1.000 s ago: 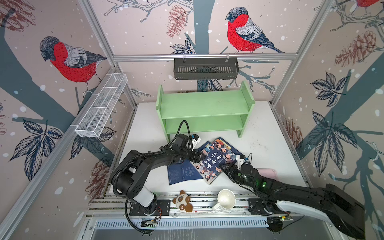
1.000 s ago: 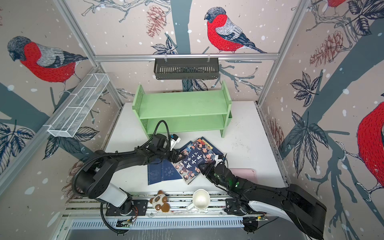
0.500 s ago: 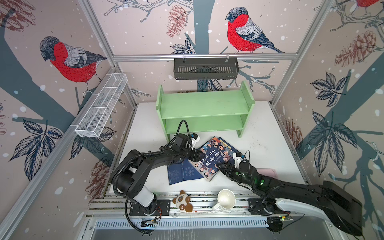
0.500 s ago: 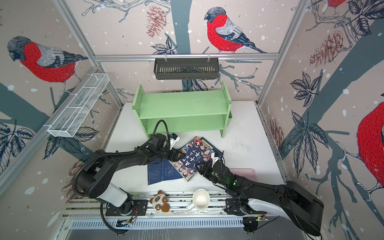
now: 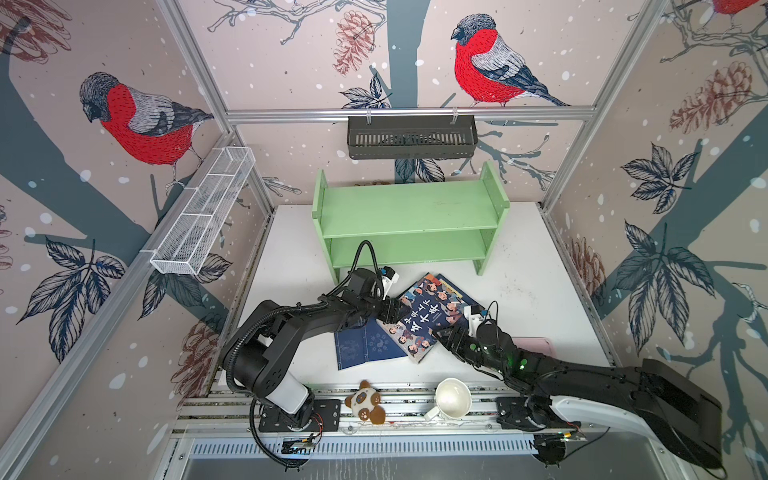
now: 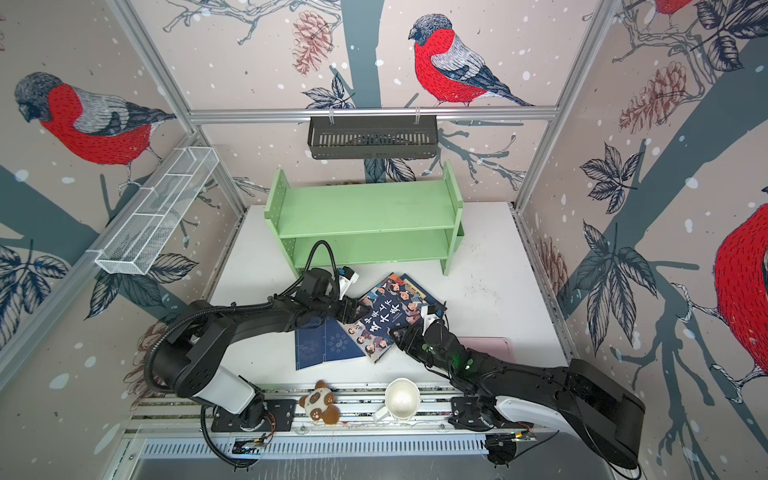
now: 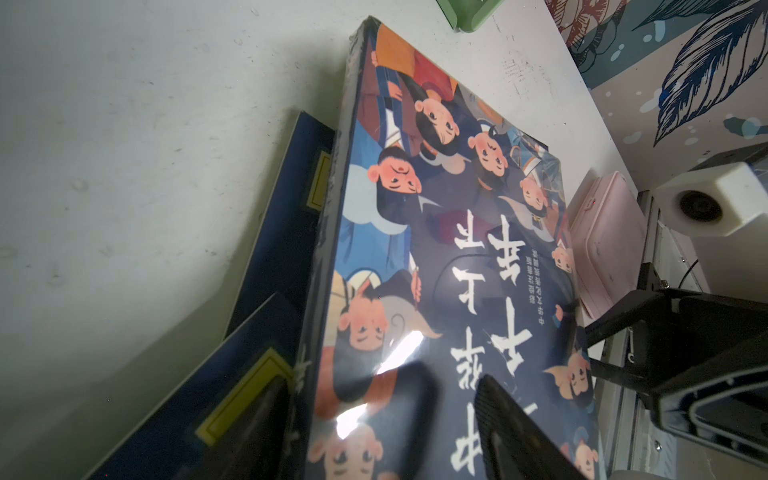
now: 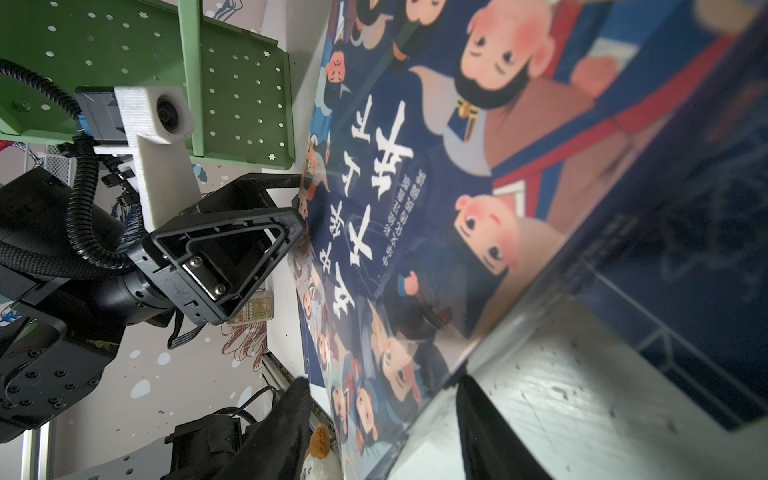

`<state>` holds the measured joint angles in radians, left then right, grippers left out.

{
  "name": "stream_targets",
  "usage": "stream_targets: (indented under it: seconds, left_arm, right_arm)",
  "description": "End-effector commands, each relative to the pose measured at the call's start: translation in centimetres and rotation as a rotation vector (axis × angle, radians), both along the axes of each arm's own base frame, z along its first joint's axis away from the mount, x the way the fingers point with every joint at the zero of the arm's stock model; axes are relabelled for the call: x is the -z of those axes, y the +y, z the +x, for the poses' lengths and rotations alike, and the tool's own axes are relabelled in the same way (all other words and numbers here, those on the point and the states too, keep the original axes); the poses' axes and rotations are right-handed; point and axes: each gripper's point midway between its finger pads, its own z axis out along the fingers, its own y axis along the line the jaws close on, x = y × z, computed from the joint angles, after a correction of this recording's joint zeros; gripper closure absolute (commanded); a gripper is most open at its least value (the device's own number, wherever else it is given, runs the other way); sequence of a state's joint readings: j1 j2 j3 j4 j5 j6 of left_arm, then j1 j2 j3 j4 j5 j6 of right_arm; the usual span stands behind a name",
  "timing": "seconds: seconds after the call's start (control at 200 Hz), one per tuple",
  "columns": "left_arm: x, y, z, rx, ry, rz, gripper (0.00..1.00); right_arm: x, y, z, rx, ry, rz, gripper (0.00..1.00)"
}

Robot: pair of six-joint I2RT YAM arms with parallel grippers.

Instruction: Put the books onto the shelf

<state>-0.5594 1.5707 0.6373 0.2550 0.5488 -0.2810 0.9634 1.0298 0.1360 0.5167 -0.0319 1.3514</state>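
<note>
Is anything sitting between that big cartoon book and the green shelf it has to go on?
Nothing visible does. In both top views the strip of table between the cartoon book and the shelf is bare, and its tiers look free. The left arm's wrist camera sits left of that path.

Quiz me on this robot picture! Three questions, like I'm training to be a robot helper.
1. True or false: a book already stands on the shelf.
2. What lies on top of the navy books? A) a ball B) the cartoon book C) a plate
3. Name the two things on the front rail.
Key: 1 false; 2 B; 3 the panda and the cup.
</note>
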Motion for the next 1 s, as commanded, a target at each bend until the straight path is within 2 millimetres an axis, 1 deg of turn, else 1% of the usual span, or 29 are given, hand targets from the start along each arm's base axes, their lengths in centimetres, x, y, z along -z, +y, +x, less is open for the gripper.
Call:
stream_targets:
  seconds: [0.0, 0.11, 0.195, 0.27, 0.375, 0.615, 0.815, 0.995]
  left_arm:
    - [-2.1, -2.2, -2.6, 0.159, 0.038, -0.110, 0.29]
    - [-1.9, -1.9, -2.1, 0.144, 0.009, -0.081, 0.29]
    - [-2.1, -1.8, -1.8, 0.130, -0.012, -0.072, 0.28]
    - [-2.2, -1.5, -1.6, 0.113, -0.039, -0.065, 0.27]
    - [-1.9, -1.3, -1.3, 0.106, -0.056, -0.044, 0.26]
    - [-0.8, -1.6, -1.5, 0.119, -0.013, -0.044, 0.27]
    - [-0.6, -1.9, -1.7, 0.138, -0.001, -0.057, 0.28]
    - [-1.2, -2.6, -3.1, 0.204, 0.044, -0.126, 0.29]
  right_arm:
    - [-4.8, 1.8, 0.6, -0.028, -0.111, 0.155, 0.43]
    - [-3.2, 0.8, 0.6, 0.014, -0.061, 0.124, 0.43]
    - [-2.5, 0.3, 0.5, 0.032, -0.040, 0.115, 0.43]
    - [-2.1, 0.2, 0.4, 0.033, -0.031, 0.109, 0.43]
    - [-1.3, 0.1, 0.3, 0.035, -0.006, 0.079, 0.43]
    - [0.9, -0.2, -0.1, 0.048, 0.076, 0.030, 0.43]
    - [1.7, -0.6, -0.3, 0.058, 0.108, 0.009, 0.43]
    - [1.3, -0.6, -0.1, 0.068, 0.086, 0.035, 0.42]
